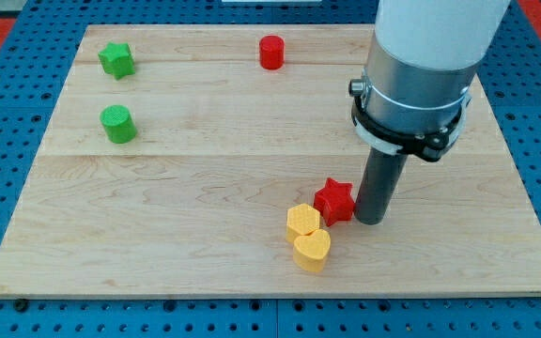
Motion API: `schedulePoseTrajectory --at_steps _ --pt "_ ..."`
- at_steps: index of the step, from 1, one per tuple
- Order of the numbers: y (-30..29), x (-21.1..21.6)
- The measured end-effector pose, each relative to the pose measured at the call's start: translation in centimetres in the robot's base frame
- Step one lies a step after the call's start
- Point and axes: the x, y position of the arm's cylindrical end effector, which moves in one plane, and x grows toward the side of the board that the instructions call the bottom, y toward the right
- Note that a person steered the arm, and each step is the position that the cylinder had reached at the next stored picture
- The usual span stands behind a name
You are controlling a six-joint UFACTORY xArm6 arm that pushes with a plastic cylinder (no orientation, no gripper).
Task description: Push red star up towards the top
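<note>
**One star, one long push: rod must get beneath it first**

One red star [334,200] sits low on the wooden board [205,253], right of centre, with my tip [369,222] planted just beside it on the view's right, touching or very nearly so. The arm carries no gripper at all, only a bare dark rod, so nothing is held and there is nothing to open or close.

From this side a shove would likely send the star toward the view's left, not up. The better line, by my judgement, is to bring the tip round to the star's lower edge and press through its middle, so it travels straight toward the view's top without spinning off.

Crowding that lower edge are two yellow blocks: a yellow block [303,221] touching or just beside the star's lower left, and a yellow heart [312,250] below that. The tip should slip in from the right to avoid dragging them along.

Farther off, a red cylinder [270,52] stands near the top edge, left of the star's likely path. A green star [116,59] and green cylinder [117,124] lie well apart at upper left.
</note>
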Motion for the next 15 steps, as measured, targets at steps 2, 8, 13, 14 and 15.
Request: schedulePoseTrajectory --at_steps 2,8,13,14,15 --pt "-1.8 -2.8" --pt "-11.2 -7.1" --pt "-15.1 -20.4" --pt "-14.6 -21.4" --pt "-11.1 -25.9"
